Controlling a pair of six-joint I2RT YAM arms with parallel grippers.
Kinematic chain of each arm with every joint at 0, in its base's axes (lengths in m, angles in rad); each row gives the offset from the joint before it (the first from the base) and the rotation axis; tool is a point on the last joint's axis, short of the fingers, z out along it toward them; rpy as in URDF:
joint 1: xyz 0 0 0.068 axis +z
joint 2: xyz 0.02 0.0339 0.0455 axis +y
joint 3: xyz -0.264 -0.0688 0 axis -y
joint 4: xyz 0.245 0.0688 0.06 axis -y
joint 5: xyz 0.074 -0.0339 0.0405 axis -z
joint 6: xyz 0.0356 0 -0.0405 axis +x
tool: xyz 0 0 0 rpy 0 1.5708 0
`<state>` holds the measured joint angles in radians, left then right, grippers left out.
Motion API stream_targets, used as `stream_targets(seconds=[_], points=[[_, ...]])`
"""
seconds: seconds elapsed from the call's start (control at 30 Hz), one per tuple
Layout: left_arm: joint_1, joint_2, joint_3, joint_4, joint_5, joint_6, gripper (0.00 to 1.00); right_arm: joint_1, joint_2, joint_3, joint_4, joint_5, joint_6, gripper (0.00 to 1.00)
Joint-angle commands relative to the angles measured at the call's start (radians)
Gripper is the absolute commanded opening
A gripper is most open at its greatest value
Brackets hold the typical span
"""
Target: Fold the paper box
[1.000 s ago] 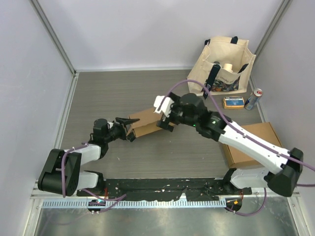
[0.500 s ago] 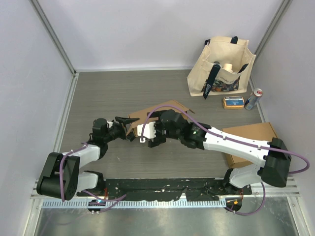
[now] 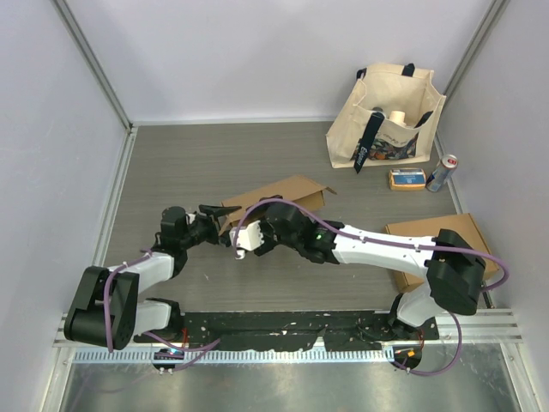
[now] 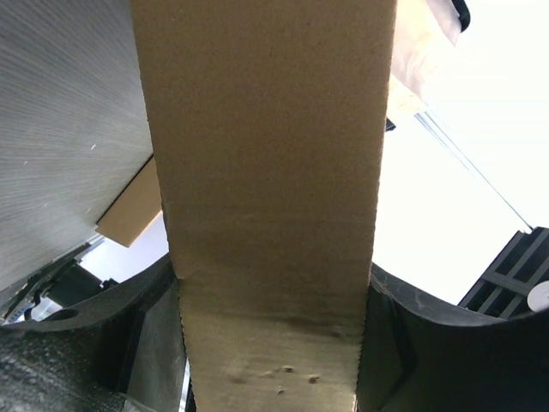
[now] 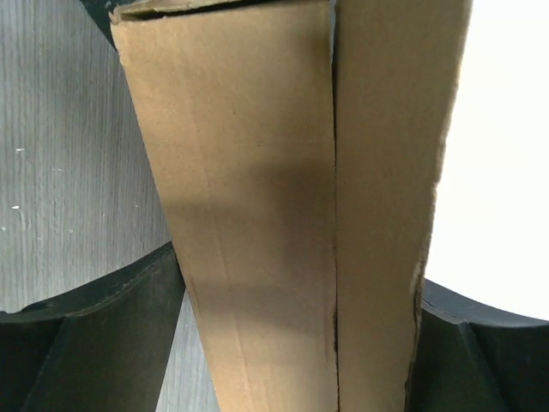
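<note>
From above, I see the box [image 3: 279, 196] half folded near the middle of the table [image 3: 171, 163], leaning with one end up. The left pincer [image 3: 220, 225] has the box's left end. The right pincer [image 3: 256, 230] is just beside it, reaching under the near edge of the box. The two pincers are very close together, so I worry they could bump if I move either one fast. A bag [image 3: 386, 116] sits far back on the right, well apart from all this. In the left wrist view, a flat strip of the box [image 4: 266, 172] fills the gap between the fingers [image 4: 141, 343] and touches both sides. So the left pincer is closed on the box. The hold is across the whole width of the box's end, and I think a hard pull could bend that end or make it slip out. In the right wrist view, the box [image 5: 283, 215] stands between the fingers [image 5: 86, 343] with a dark seam running up it. The card seems to reach both fingers, but I cannot tell if this pincer is squeezing or just sitting around it. If it pinches across that seam, I think the sides could cave in or pop apart. If it lets the box slide, the fold could spring open.
</note>
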<state>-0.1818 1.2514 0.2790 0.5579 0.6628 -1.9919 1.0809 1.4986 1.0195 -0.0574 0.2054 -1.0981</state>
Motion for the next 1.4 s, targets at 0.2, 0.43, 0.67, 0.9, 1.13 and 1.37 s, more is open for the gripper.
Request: stream_targets(seconds=[0.2, 0.43, 0.67, 0.9, 1.13, 1.37], points=[[0.007, -0.086, 0.012, 0.048, 0.055, -0.492, 0.59, 0.007, 0.011, 0.057, -0.005, 0.006, -0.029, 0.45], [0.227, -0.107, 0.066, -0.094, 0.253, -0.048, 1.00, 0.007, -0.037, 0.125, -0.186, 0.029, 0.066, 0.35], [0.429, -0.101, 0.282, -0.724, 0.318, 0.785, 0.97, 0.002, -0.061, 0.284, -0.534, 0.046, 0.237, 0.34], [0.432, -0.235, 0.551, -1.103, 0.057, 1.298, 0.74, -0.079, 0.055, 0.519, -0.942, -0.131, 0.535, 0.35], [0.254, -0.364, 0.477, -0.762, 0.089, 1.288, 0.71, -0.179, 0.149, 0.613, -0.995, -0.345, 0.547, 0.38], [0.197, -0.383, 0.442, -0.506, 0.210, 1.277, 0.64, -0.211, 0.192, 0.576, -0.923, -0.359, 0.595, 0.38]])
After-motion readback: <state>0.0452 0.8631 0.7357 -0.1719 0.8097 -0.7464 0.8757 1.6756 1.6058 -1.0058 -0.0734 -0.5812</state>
